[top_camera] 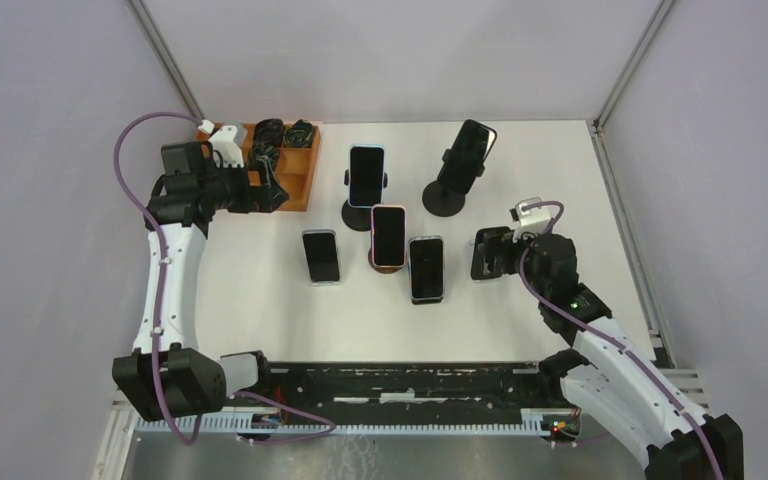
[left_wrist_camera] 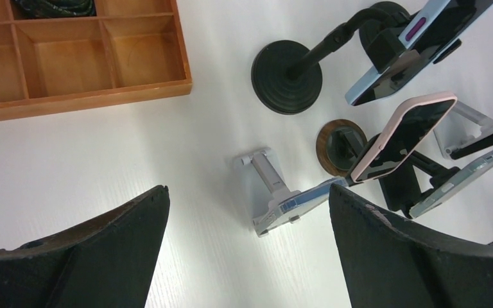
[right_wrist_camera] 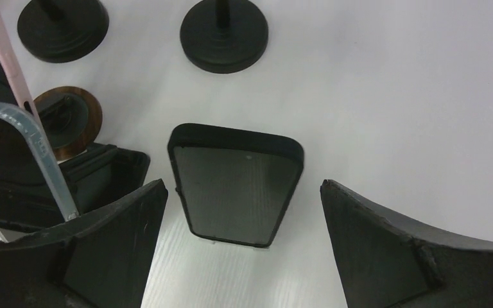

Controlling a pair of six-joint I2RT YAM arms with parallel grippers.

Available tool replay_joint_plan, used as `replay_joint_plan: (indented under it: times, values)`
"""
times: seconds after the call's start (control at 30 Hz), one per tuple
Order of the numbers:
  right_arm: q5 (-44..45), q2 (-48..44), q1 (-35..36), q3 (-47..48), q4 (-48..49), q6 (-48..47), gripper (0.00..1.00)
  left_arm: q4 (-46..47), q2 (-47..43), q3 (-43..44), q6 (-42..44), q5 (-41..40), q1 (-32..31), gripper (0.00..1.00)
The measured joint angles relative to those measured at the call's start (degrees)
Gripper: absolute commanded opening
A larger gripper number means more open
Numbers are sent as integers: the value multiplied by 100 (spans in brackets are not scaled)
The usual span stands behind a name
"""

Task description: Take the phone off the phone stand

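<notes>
Black phone [right_wrist_camera: 234,192] propped on stand, lengthwise under released right tool [right_wrist_camera: 242,186], left tool [left_wrist_camera: 249,189] also released

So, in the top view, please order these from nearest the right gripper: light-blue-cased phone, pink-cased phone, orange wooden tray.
1. Pink-cased phone, centre, left of the right gripper.
2. Light-blue-cased phone, farther back, centre.
3. Orange wooden tray, back left.
</notes>
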Motion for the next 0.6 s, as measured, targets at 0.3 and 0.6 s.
replay_joint_plan:
  times: [0.3,0.6]
  values:
    - [-175,531,306,0,251,-173,98,-140,-33,70,2,229,0,100]
    - [-76,975,308,-33,603,-190,96,-299,-76,122,85,365,0,100]
